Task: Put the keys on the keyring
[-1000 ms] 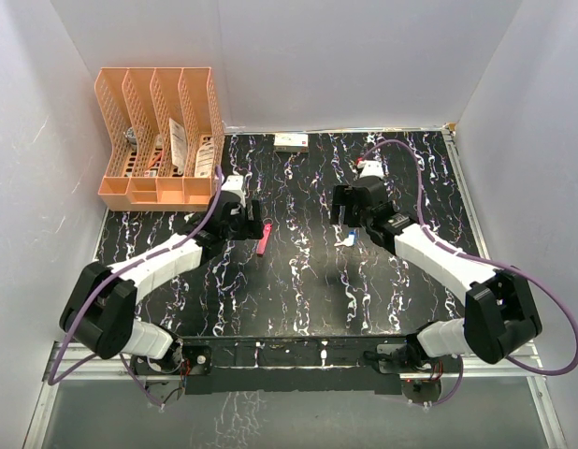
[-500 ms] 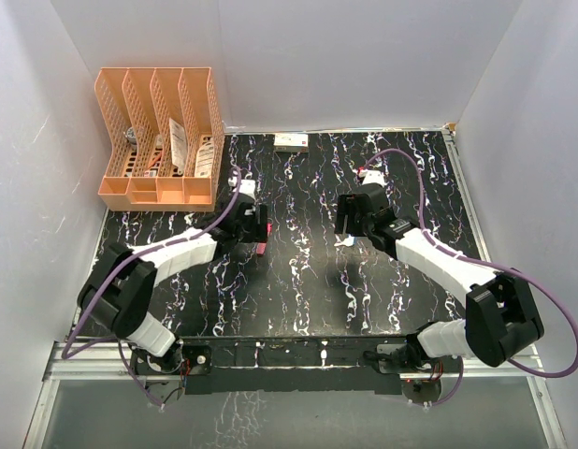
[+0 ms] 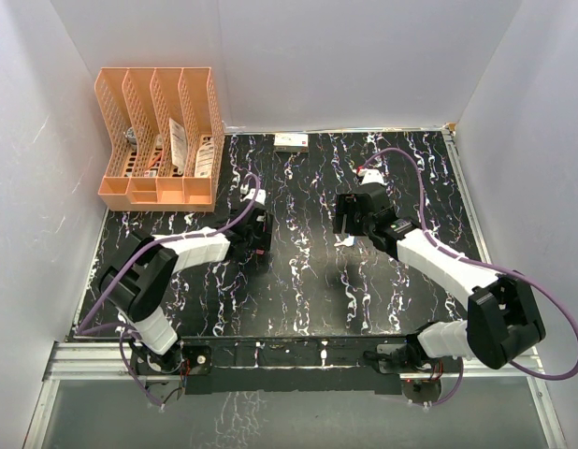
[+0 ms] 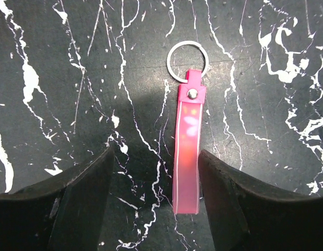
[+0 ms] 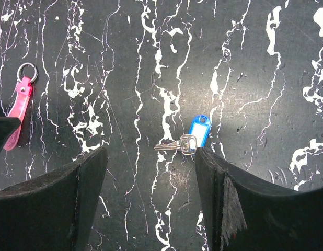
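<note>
Black marbled counter [image 3: 298, 290], white walls. Left hand [image 4: 155, 178] wide, empty, straddling the pink keyring [image 4: 187, 151], which lies flat. Right hand [image 5: 148, 167] wide, empty, above the keys [image 5: 188, 140], close to one finger. Step: pickup. Next: centre, lower, close on each

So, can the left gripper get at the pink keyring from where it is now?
Probably yes. The left gripper hangs right over the keyring, whose strap lies flat on the table between the open jaws, close to one of them, with nothing lying across it.
</note>
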Available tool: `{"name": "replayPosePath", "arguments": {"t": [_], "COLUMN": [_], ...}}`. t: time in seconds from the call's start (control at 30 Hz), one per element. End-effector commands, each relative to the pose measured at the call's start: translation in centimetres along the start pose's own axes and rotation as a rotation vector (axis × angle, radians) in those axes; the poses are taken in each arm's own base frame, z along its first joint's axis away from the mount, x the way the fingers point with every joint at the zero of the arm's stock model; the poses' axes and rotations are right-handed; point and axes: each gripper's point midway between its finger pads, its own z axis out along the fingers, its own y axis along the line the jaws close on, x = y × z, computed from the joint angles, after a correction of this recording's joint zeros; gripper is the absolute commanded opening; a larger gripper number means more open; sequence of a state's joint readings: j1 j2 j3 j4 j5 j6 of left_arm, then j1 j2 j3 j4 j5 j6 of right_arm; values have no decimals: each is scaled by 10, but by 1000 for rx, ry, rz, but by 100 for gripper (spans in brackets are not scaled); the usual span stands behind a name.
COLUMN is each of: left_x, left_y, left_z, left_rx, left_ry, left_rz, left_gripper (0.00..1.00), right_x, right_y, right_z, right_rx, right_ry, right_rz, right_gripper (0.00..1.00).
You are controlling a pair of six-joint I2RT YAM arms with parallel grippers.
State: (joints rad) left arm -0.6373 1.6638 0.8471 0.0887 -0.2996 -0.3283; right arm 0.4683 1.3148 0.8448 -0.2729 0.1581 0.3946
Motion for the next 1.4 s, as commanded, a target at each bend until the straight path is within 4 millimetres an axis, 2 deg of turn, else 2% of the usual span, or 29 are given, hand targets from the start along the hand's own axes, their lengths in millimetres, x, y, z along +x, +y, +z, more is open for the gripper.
{"name": "replayPosePath", "arguments": {"t": [0.0, 0.23, 0.47, 0.87, 1.0, 1.1, 1.17, 1.37], "left_x": [-11, -9, -5, -6, -25, -49, -57, -62], "left_y": [-7, -13, -18, -21, -26, -34, -38, -43], "left_z": [2, 6, 8, 2, -14, -39, -52, -75], "left_rx": [6, 18, 41, 69, 105, 183, 226, 303], "left_ry": [-23, -18, -2, -2, -51, -136, -175, -238], "left_rz": [15, 27, 36, 33, 41, 48, 63, 93], "left_gripper": [61, 48, 41, 5, 3, 2, 0, 0], "right_x": [-36, -35, -34, -33, -36, -42, -44, -48], "right_y": [12, 10, 10, 13, 21, 39, 50, 69], "right_z": [-11, -12, -11, -8, -7, -8, -7, -8], "right_rx": [-47, -44, -46, -61, -98, -194, -244, -345], "right_ry": [-115, -119, -117, -113, -119, -127, -124, -125], "right_rz": [18, 17, 16, 16, 7, 5, 8, 7], "right_gripper": [66, 66, 66, 66, 66, 66, 66, 65]}}
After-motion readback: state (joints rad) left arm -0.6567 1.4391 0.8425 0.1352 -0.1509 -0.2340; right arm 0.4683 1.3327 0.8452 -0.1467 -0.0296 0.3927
